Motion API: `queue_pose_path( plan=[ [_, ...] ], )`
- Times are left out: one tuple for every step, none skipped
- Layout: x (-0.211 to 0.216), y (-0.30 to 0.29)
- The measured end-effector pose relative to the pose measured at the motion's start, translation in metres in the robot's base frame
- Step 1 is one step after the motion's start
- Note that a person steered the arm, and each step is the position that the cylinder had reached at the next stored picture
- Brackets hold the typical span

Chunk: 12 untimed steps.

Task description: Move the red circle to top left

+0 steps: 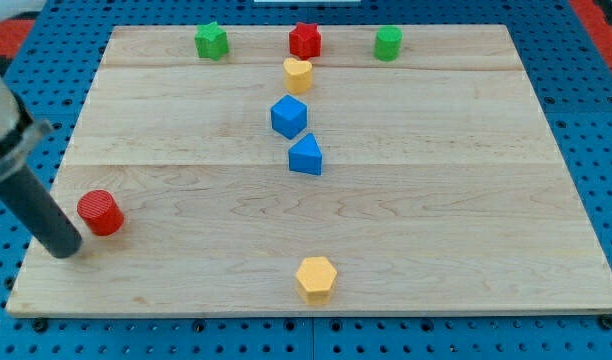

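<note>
While my tip (pixel 66 250) rests bare, holding nothing, just below-left of the red circle (pixel 100 212) near the board's (pixel 436 220) left edge, pushing squarely from beneath should drive it toward the view's top.

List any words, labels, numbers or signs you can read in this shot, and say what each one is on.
None: no text shows anywhere in the camera view.
The wooden board is bare wood grain.
The red circle, yellow hexagon, blue blocks and green blocks have plain faces.
The blue pegboard carries only holes.
My tip, just left of and below the red circle, is unmarked.
</note>
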<state>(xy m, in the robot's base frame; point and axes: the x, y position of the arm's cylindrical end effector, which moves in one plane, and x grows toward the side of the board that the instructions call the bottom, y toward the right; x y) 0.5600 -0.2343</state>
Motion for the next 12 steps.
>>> queue_pose_path(
  plan=[
    [-0.038, 0.008],
    [-0.103, -0.032],
    [-0.054, -0.01],
    [-0.024, -0.023],
    [-0.082, 0.011],
    [-0.128, 0.022],
    [-0.114, 0.04],
    [-0.133, 0.058],
    [-0.187, 0.057],
    [-0.197, 0.059],
    [-0.213, 0.034],
    [-0.25, 0.009]
  ],
)
